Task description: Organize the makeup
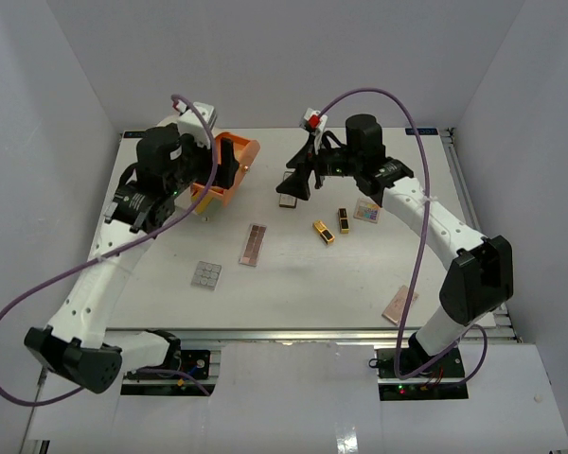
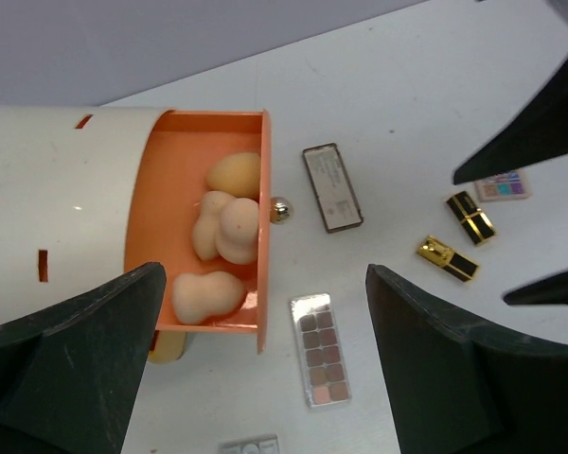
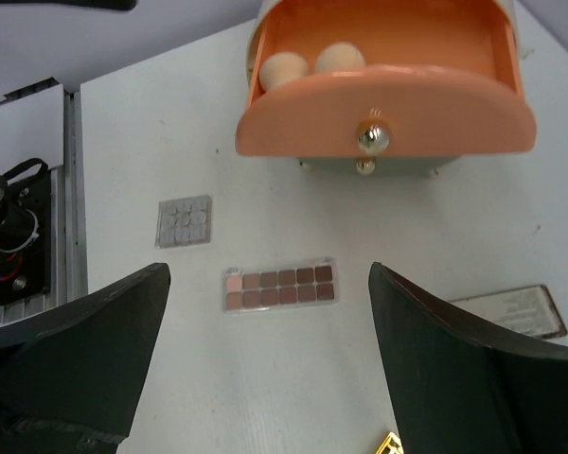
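Arms close on the orange drawer (image 2: 189,161) from both sides. We see our left arm (image 1: 95,274) bent over the drawer with its wrist nearly level. The left jaws stand wide and hold nothing. Four tan sponges (image 2: 237,227) lie inside the drawer, below the gap and close to one finger. Our right arm (image 1: 426,222) arcs in from the drawer's right. The right jaws are also wide and empty, and they face the drawer front. A brown-shade palette (image 2: 322,348) lies on the worktop (image 1: 293,284) before the drawer, framed by the jaws in each wrist view. Right of the drawer lie a grey-lidded palette (image 2: 331,186), then two lipstick tubes (image 2: 447,258), then a multicolour palette (image 2: 503,185).
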Controlling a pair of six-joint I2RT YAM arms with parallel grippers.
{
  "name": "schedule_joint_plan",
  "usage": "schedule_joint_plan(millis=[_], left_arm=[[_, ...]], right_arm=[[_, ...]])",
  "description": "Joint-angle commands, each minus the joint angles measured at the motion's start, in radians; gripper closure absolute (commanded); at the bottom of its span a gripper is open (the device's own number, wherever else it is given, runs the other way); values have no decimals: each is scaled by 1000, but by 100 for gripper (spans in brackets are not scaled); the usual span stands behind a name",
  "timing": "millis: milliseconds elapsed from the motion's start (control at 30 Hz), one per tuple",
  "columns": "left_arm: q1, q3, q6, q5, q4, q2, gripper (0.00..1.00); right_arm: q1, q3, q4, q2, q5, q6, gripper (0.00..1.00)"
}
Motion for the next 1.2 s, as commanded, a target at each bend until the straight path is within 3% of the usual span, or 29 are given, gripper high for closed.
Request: schedule_joint_plan(millis=[0,133,333,467,1167], left_arm=[[-30,74,119,-90,-9,125,2],[-49,97,117,-175,42,201,3],[-49,187,150,-339,38,320,24],[-48,186,130,-362,40,340,29],[-43,120,126,-405,6,337,33]], right_arm=[[-28,-70,120,-71,-30,43,8],[-34,-77,120,-53,-35,46,9],[-36,-105,126,-51,-50,49,9],[-50,-159,143,-79,-57,44,9],[-105,-254,198,-123,-107,69,9]])
